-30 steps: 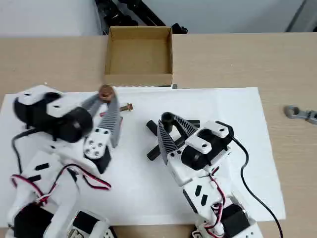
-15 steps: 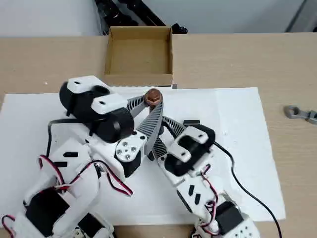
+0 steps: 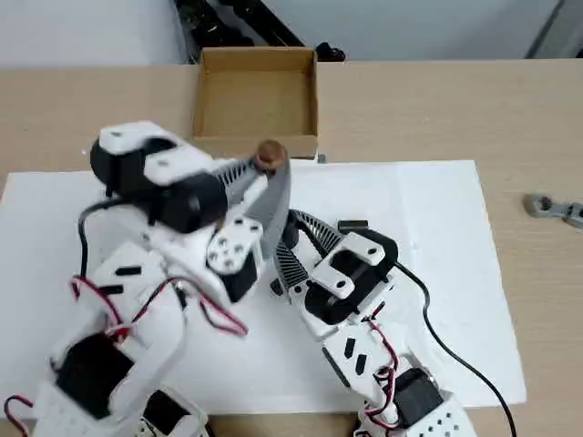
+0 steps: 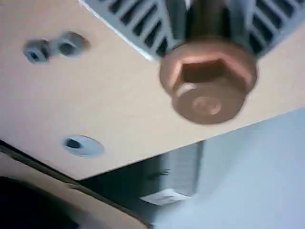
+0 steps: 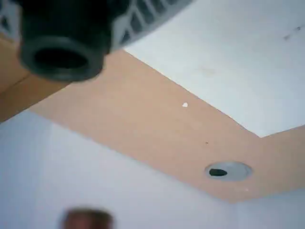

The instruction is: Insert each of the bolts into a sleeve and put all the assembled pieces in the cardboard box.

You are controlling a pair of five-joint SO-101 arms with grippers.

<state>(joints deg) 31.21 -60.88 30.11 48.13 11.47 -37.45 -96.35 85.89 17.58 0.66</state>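
Broadly, table: tan; a white sheet covers its near half, and the work goes on over that sheet.
Cardboard box: stands at the table's far edge, left of centre, touching the sheet's far edge.
Left claw: closed on the copper bolt, gripping the shank, with the hex head standing clear of the fingertips. In the high view the bolt hangs over the sheet's far edge, just beside the box's near wall.
Right claw: clamped round a black sleeve near the sheet's middle, its bore open.
Risk, alignment: bolt and sleeve are apart and look differently angled. A skewed approach would likely jam the bolt at the sleeve's mouth or push it out of the grip.
Risk, crowding: the left claw's fingers cross close over the right claw, so they may knock together and shake either part loose.
Risk, box: a swing of the bolt toward the far edge could nudge the light box.
Writing: none readable; no brand or label can be made out on box, claws or parts.
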